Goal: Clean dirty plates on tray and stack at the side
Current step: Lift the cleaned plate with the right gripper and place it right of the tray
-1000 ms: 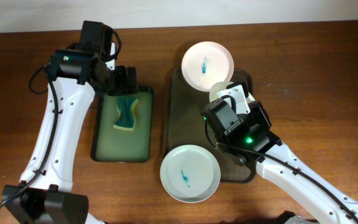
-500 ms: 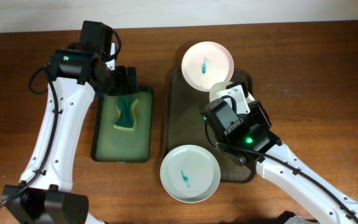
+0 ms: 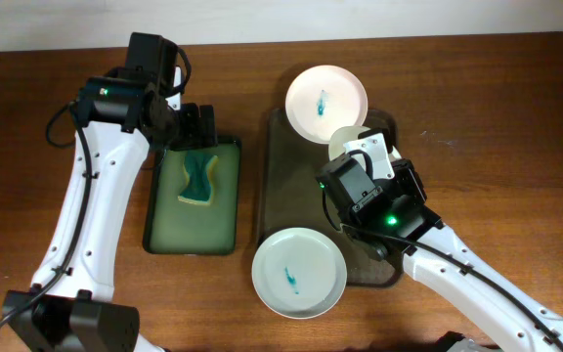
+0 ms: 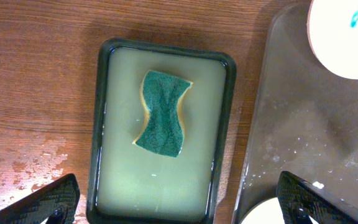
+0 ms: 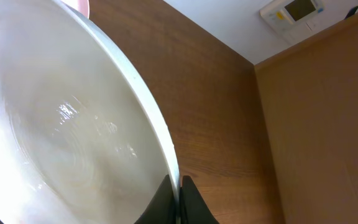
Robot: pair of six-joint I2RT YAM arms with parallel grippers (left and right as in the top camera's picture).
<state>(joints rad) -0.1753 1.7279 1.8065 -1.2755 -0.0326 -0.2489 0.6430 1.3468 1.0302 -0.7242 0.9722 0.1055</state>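
Observation:
My right gripper (image 5: pixel 180 193) is shut on the rim of a white plate (image 5: pixel 55 124) and holds it tilted on edge above the dark tray (image 3: pixel 291 186). This plate looks wet, and no smear shows on it. In the overhead view it is a pale sliver (image 3: pixel 345 140) beside my right gripper (image 3: pixel 362 161). Two more plates carry a teal smear: one at the tray's far end (image 3: pixel 325 98) and one at its near end (image 3: pixel 298 272). My left gripper (image 4: pixel 182 208) is open and empty above the green tray, and it also shows in the overhead view (image 3: pixel 198 125).
The smaller green tray (image 3: pixel 159 230) of yellowish liquid lies left of the dark tray, with a teal-and-yellow sponge (image 3: pixel 197 179) floating in it. The left wrist view shows the sponge (image 4: pixel 161 114), the green tray's rim (image 4: pixel 225 124) and the dark tray (image 4: pixel 303 124). Bare wooden table surrounds both trays.

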